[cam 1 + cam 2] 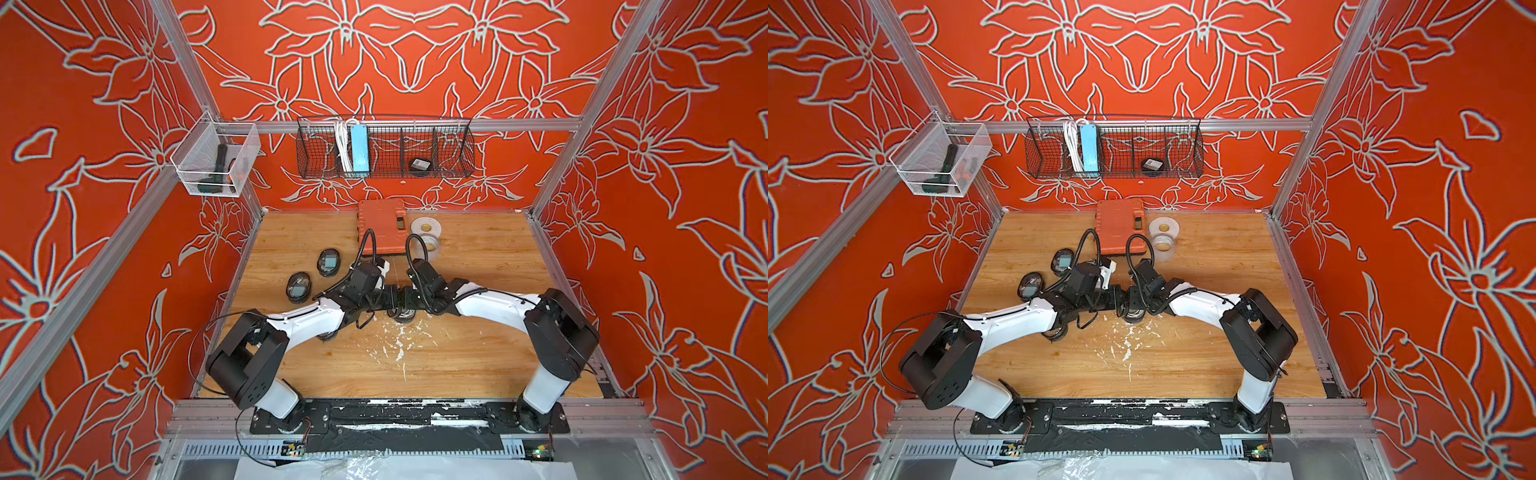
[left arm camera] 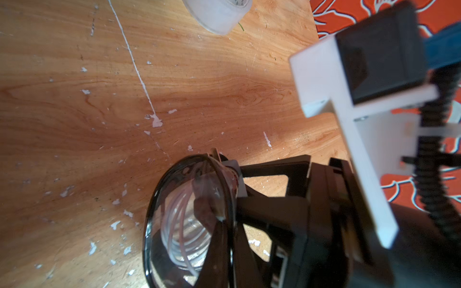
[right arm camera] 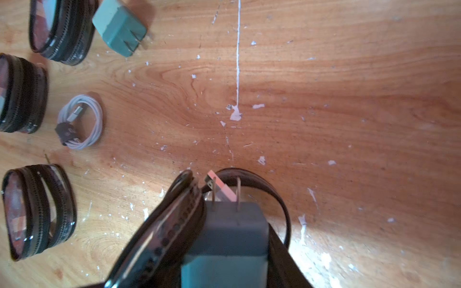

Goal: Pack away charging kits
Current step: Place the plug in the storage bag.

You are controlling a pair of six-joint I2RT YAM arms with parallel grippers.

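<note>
Both grippers meet over the middle of the table in both top views, my left gripper facing my right gripper. In the left wrist view my left gripper is shut on the rim of an open pouch that holds a coiled white cable. In the right wrist view my right gripper is shut on a teal plug, prongs pointing into that pouch. A loose plug, a coiled cable and three more pouches lie on the table.
An orange case and grey tape rolls sit at the back of the table. A wire basket on the back wall holds the light-blue power strip. A mesh bin hangs at the left. Two pouches lie behind my left arm.
</note>
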